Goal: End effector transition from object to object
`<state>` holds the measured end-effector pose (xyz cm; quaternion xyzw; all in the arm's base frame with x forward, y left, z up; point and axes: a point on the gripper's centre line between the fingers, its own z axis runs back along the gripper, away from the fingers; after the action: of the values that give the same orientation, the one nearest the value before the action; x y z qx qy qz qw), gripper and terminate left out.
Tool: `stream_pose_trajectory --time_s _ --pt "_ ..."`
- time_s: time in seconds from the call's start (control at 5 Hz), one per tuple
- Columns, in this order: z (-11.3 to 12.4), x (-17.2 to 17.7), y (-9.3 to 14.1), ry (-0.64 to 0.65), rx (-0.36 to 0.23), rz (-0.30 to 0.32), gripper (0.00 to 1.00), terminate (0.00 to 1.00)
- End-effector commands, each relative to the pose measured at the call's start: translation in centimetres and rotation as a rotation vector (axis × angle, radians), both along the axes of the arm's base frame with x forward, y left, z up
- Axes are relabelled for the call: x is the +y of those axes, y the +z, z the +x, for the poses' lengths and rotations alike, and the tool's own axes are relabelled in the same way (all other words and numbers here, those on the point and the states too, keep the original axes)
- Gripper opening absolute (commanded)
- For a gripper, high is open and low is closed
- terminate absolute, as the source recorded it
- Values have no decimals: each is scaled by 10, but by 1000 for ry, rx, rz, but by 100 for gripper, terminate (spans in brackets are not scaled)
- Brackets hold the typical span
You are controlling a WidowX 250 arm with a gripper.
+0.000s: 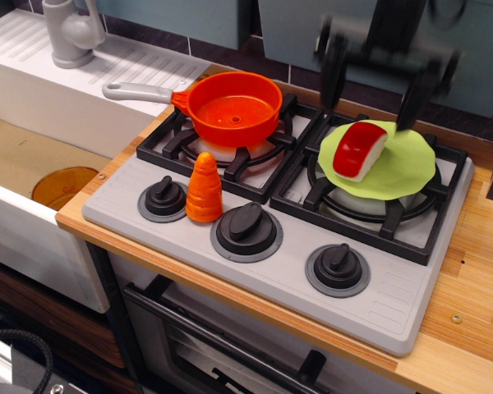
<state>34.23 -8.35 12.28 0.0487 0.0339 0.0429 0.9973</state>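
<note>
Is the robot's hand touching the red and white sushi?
Apart. The observation.image view shows the hand blurred and raised above the sushi, its open fingers clear of the sushi lying on the green plate.

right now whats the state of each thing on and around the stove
tool: open, blurred, raised above the green plate, holding nothing
red and white sushi piece: lying on the green plate, free
green plate: flat on the right burner
orange pan: upright on the left burner, empty
orange cone toy: standing upright by the knobs
three knobs: exact setting unclear
</note>
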Motion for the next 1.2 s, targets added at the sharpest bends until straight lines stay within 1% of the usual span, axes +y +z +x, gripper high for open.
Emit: stream_pose_trajectory --time_s 0.0,0.2,0.4,0.6,0.8,1.0 --pt "-26 20 80 -54 -56 29 100 0" --pt "-38 47 73 -131 -125 23 100 0" --pt "-37 66 67 -191 -211 48 100 0" --pt "-33 87 65 -231 -261 73 100 0" --pt "-30 100 51 -250 -291 79 100 0" --pt "-32 107 33 -237 -309 83 100 0"
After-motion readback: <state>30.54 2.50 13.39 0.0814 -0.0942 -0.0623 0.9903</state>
